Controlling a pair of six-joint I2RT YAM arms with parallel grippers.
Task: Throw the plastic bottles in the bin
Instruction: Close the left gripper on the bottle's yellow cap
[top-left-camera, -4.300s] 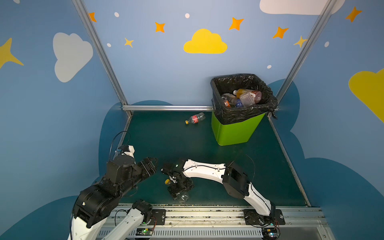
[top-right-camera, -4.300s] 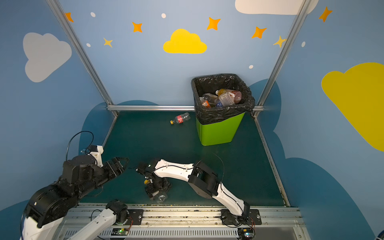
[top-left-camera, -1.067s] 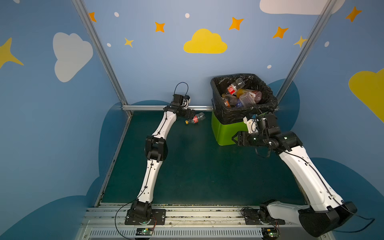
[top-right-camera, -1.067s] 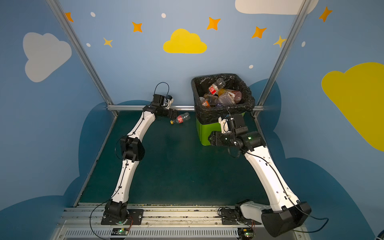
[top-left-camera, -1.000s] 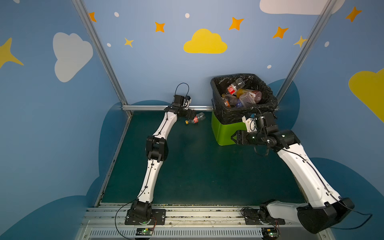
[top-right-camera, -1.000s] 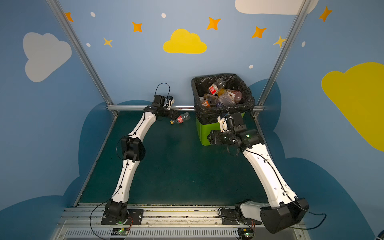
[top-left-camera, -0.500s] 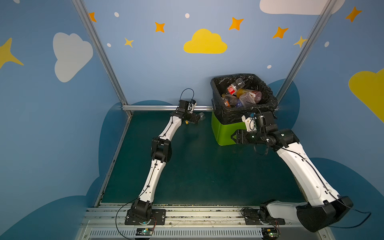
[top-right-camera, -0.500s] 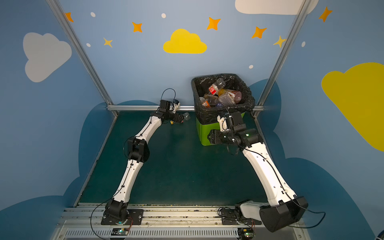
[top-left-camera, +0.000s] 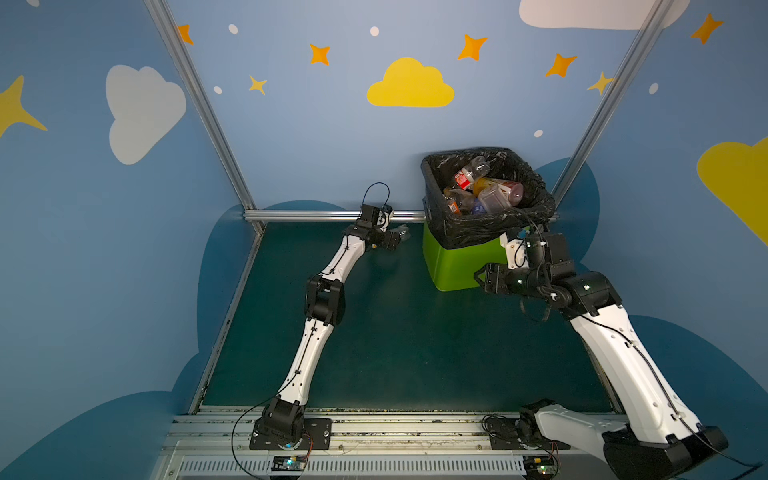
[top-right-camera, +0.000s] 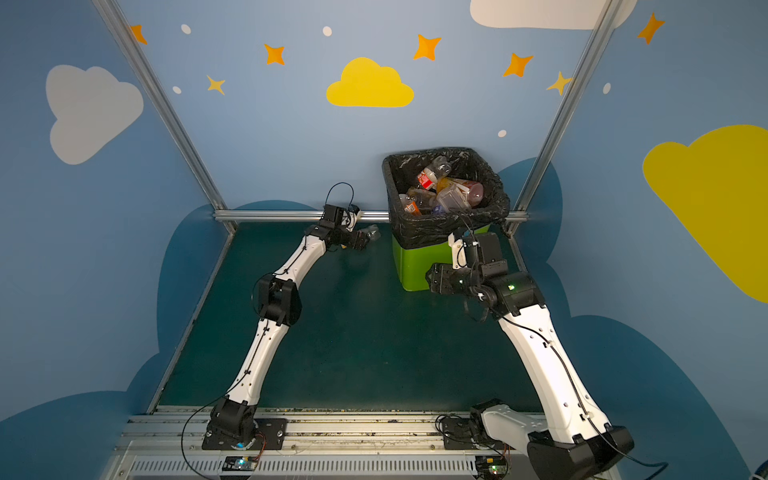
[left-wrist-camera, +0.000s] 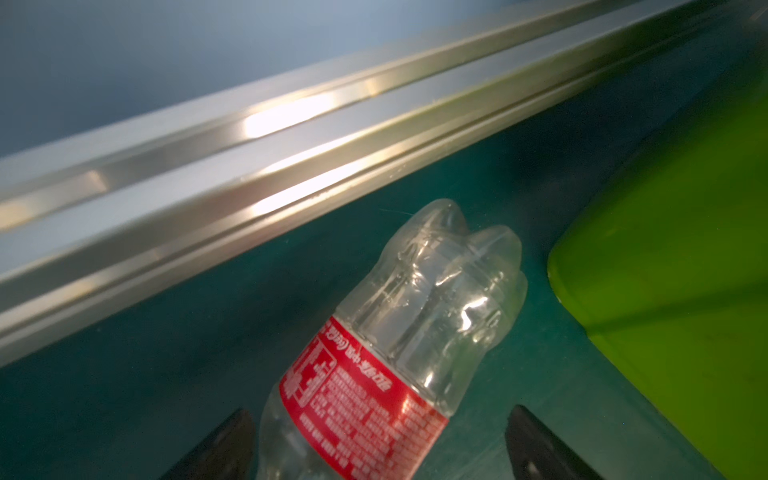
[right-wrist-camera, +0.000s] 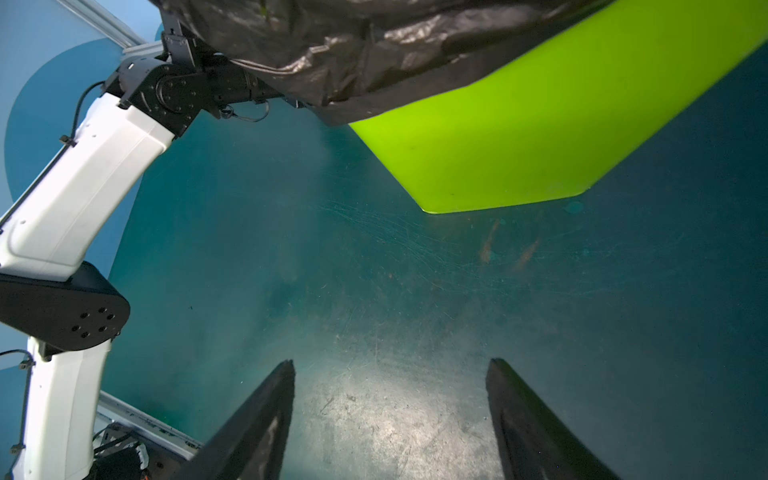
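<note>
1. 1 plastic bottle (left-wrist-camera: 386, 353) with a red label (left-wrist-camera: 357, 407) lies on its side on the green surface (right-wrist-camera: 374, 270). It is close to the metal rail (left-wrist-camera: 291, 137) and just beside the bin (top-left-camera: 453, 266).
2. The other plastic bottles (top-left-camera: 482, 195) are piled inside the bin, up near its rim.
3. The left end effector (left-wrist-camera: 379, 413) is right at the lying bottle. Its 2 black fingers (left-wrist-camera: 224, 453) are spread wide, 1 on each side of the bottle. 1 finger is just beside it and the other is a bit apart. It is not pinching yet.
4. The bottle points almost straight away from this end effector. Its bumpy bottom is the far end, toward the rail and the bin. The cap end is hidden under the wrist. So the fingers stand across the bottle, which looks good for a squeeze.
5. The right end effector (right-wrist-camera: 391, 362) is spread too, with nothing in it. It hangs in front of the bin, well apart from the bottle.
6. The left arm is much nearer, so the grab looks like its job. Then the bottle must go up and sideways, over the tall bin's rim.
</note>
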